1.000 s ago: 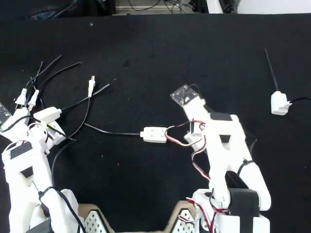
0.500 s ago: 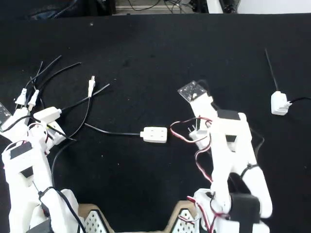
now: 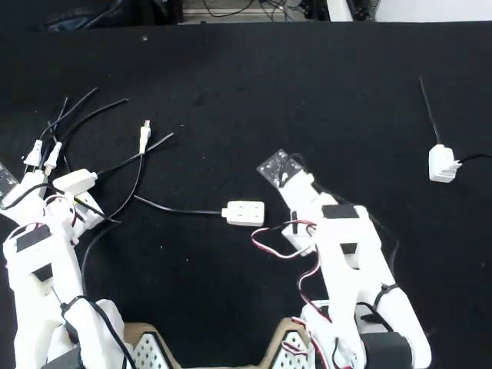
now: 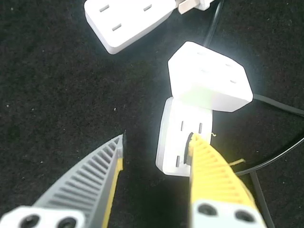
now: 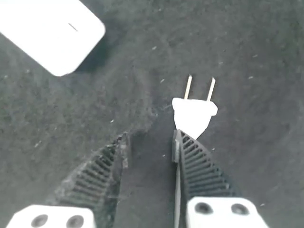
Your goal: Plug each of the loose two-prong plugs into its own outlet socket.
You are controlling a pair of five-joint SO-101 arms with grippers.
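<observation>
In the right wrist view a white two-prong plug (image 5: 194,113) lies flat on the black mat, prongs pointing away, just off one fingertip of my open right gripper (image 5: 150,138); nothing sits between the fingers. A white outlet socket (image 5: 51,34) lies farther off; it shows mid-table (image 3: 244,213) beside that gripper (image 3: 275,167). My left gripper (image 4: 156,142) stands open over a cluster of white sockets: a flat outlet (image 4: 183,137) touching the yellow finger, a cube adapter (image 4: 209,80) over its far end, and an outlet block (image 4: 128,21). Loose plugs (image 3: 144,134) (image 3: 34,154) lie at the left.
A white adapter (image 3: 442,163) with a thin black lead sits at the far right. Black cords (image 3: 115,165) fan across the left side of the mat. The right arm's red and white wires (image 3: 280,238) loop low near the middle socket.
The right arm swung right, then back left and nearer, bringing its gripper down toward the middle socket. The left arm has kept still.
</observation>
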